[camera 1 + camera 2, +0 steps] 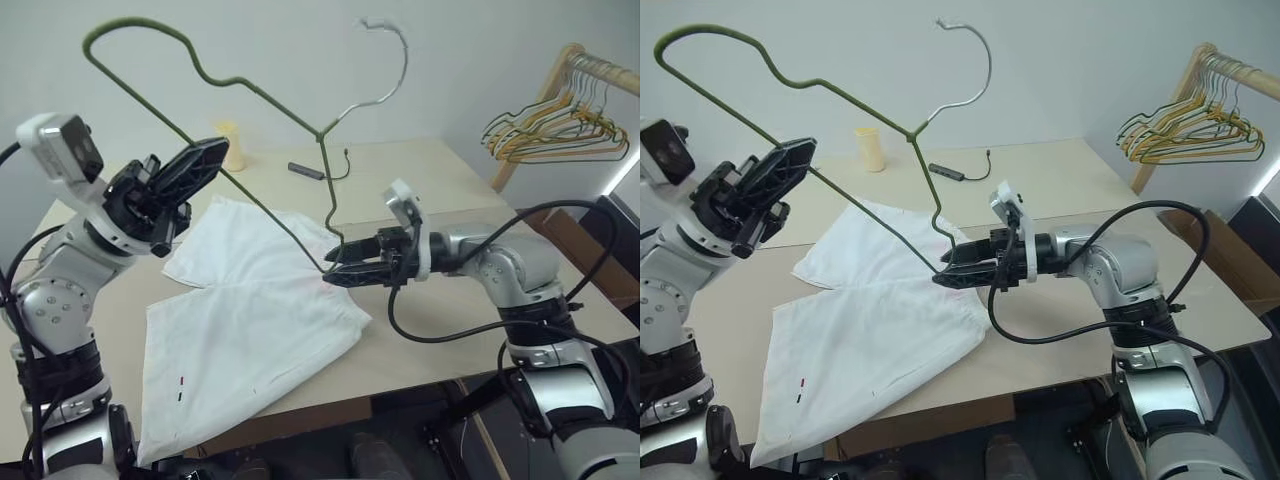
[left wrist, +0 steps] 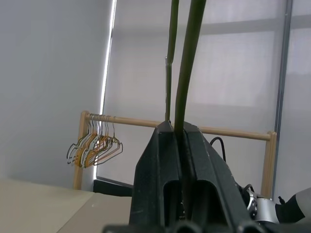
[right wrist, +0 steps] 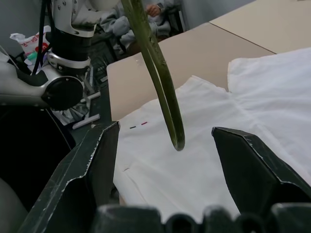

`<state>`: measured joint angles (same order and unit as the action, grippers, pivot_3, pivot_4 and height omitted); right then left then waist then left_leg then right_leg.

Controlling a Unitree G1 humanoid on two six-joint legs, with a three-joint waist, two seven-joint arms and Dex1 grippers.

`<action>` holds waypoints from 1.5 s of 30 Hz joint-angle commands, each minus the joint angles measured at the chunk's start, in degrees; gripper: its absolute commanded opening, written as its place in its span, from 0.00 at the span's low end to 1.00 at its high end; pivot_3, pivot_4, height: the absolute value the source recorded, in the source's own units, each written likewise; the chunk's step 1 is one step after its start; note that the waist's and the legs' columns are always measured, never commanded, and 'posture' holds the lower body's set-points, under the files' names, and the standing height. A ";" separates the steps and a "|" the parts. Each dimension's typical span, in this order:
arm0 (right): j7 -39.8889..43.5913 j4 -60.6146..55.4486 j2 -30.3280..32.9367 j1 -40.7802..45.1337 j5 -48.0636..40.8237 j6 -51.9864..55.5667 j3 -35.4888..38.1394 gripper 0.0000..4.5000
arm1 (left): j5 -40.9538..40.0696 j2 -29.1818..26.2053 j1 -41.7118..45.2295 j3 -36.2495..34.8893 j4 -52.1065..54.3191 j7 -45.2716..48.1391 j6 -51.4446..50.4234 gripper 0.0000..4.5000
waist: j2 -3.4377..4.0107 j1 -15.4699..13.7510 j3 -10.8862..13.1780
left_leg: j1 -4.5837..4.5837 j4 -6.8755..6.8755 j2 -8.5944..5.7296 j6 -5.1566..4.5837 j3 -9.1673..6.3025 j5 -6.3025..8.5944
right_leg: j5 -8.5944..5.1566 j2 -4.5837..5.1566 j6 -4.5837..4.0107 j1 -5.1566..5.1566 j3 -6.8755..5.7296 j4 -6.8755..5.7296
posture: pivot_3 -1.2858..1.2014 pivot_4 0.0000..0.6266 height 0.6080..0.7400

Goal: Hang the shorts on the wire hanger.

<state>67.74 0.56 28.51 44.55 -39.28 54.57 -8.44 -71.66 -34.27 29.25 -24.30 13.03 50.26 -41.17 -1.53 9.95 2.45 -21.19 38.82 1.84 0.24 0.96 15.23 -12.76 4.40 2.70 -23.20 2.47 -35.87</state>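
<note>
The white shorts [image 1: 240, 330] lie flat on the tan table [image 1: 450, 180], one leg hanging over the front edge. My left gripper [image 1: 213, 152] is raised at the left, shut on one arm of the wire hanger [image 1: 262, 95], a thin olive-green wire with a bare metal hook. The hanger tilts in the air, its lower bent corner [image 3: 176, 138] hanging just above the shorts. My right gripper [image 1: 335, 270] points left at that corner, open, with the wire between its spread fingers and apart from both. The left wrist view shows the wire [image 2: 187, 73] clamped between the fingers.
A wooden rack [image 1: 565, 60] with a bunch of yellow, green and tan hangers [image 1: 560, 130] stands at the back right. A cream cup [image 1: 233, 147] and a small black device with a cable [image 1: 307, 171] sit at the table's far side. A cardboard box [image 1: 1230, 260] is right of the table.
</note>
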 commanded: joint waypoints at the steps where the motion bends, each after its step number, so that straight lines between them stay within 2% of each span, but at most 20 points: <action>1: 0.24 -0.64 -0.55 2.07 -1.42 0.33 1.21 0.80 | -1.36 0.05 0.23 -1.51 1.82 -0.70 1.34 0.00 | 0.00 -0.03 0.00 | 0.00 0.00 -0.01 0.00 0.00 0.00 | 0.00 0.00 0.00 0.00 0.00 -0.01 | 0.47 0.00 1.00; 3: 0.29 -0.33 -1.03 2.29 -1.82 0.69 1.41 0.80 | -1.61 0.12 -0.07 -1.38 2.25 -1.09 1.28 0.00 | 0.00 -0.06 0.00 | -0.01 0.00 -0.01 0.00 0.00 0.00 | 0.00 0.01 0.00 0.00 0.00 0.00 | 0.47 0.00 1.00; 6: 0.41 0.25 -1.47 2.73 -1.85 0.80 1.56 0.68 | -1.27 -0.06 -0.55 -1.02 2.64 -1.21 1.18 0.00 | 0.00 -0.14 0.00 | -0.02 0.00 -0.01 0.00 0.00 0.00 | 0.00 0.01 0.00 0.00 0.00 0.01 | 0.47 0.00 1.00; 10: -0.04 1.45 -1.90 3.39 -1.84 1.11 1.90 0.34 | -1.42 0.30 -0.91 -0.97 2.60 -1.78 1.15 0.00 | 0.00 -0.23 0.00 | 0.00 0.00 -0.01 0.00 0.00 0.00 | 0.00 0.00 0.00 0.00 0.00 0.00 | 0.47 0.00 1.00; 14: -0.56 2.33 -2.60 3.94 -1.72 1.14 1.99 0.05 | -0.72 0.93 -1.26 -0.49 2.11 -1.74 1.42 0.00 | 0.00 -0.24 0.00 | -0.01 0.00 -0.01 0.00 0.01 0.00 | 0.00 0.00 0.00 0.00 0.00 0.00 | 0.47 0.00 1.00; 15: -0.51 2.39 -2.71 3.95 -1.55 1.03 1.93 0.00 | -0.57 1.17 -1.35 -0.31 1.87 -1.91 1.56 0.00 | 0.00 -0.23 0.00 | 0.00 -0.01 -0.01 0.00 0.00 0.00 | 0.00 0.00 0.00 -0.01 0.00 0.00 | 0.47 0.00 1.00; 21: -0.28 1.34 -2.88 3.44 -1.01 0.29 1.77 0.00 | 2.09 2.58 -2.43 0.63 0.22 -2.90 3.45 0.00 | 0.00 -0.38 0.00 | -0.01 -0.01 -0.01 0.00 0.00 0.00 | 0.00 0.01 0.00 -0.01 0.00 0.01 | 0.47 0.00 1.00; 24: -1.30 0.59 -2.83 3.19 -2.18 1.61 3.07 0.00 | 4.91 2.39 -3.59 2.16 -0.70 -4.06 3.43 0.17 | 0.00 -0.36 0.00 | -0.01 0.01 -0.01 0.00 0.01 0.00 | 0.00 0.01 -0.01 -0.01 0.00 0.00 | 0.47 0.00 1.00; 27: -2.66 -0.25 -2.71 2.89 -3.97 3.25 5.03 0.00 | 8.36 1.55 -4.95 3.76 -0.63 -5.08 3.48 0.39 | 0.00 -0.35 0.00 | -0.01 0.00 -0.02 0.00 0.01 0.00 | 0.00 0.01 -0.01 0.00 0.00 0.01 | 0.47 0.00 1.00; 30: -4.30 -1.24 -1.71 2.37 -5.96 5.75 7.34 0.00 | 15.14 -1.70 -8.05 7.30 -0.23 -3.94 3.74 0.61 | 0.01 -0.28 0.00 | -0.05 -0.02 -0.01 0.00 0.01 0.00 | 0.00 0.00 -0.01 -0.04 -0.01 0.02 | 0.46 0.00 1.00; 35: -6.83 -3.84 5.58 -1.75 -9.64 15.41 10.72 0.00 | 30.28 -9.50 -14.73 15.16 0.77 -2.34 7.34 0.97 | 0.02 -0.39 0.01 | -0.05 -0.05 -0.02 0.00 0.03 0.00 | -0.01 0.01 -0.01 -0.04 -0.01 0.06 | 0.46 0.00 1.00; 39: -11.40 -0.66 10.76 -4.73 -9.64 25.12 12.24 0.00 | 39.00 -13.57 -16.99 19.48 2.88 -1.44 10.09 0.99 | 0.02 -0.78 0.02 | -0.05 -0.04 0.00 0.00 0.06 0.00 | -0.01 0.01 -0.03 -0.05 -0.03 0.06 | 0.46 0.00 1.00; 45: -11.87 5.63 19.65 -10.65 -5.18 29.11 6.93 0.00 | 42.76 -14.74 -19.18 21.97 6.02 1.82 12.06 0.99 | 0.07 -1.27 0.05 | -0.10 -0.09 0.01 -0.09 0.22 0.07 | -0.05 0.03 -0.03 -0.11 0.05 0.17 | 0.46 0.00 1.00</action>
<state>55.95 5.56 46.78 33.16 -45.35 82.85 -0.64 -29.91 -48.38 9.33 -2.39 16.91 51.54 -30.61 -1.45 8.68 2.51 -21.29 38.75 1.86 0.15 1.18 15.30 -12.81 4.42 2.67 -23.32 2.51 -35.72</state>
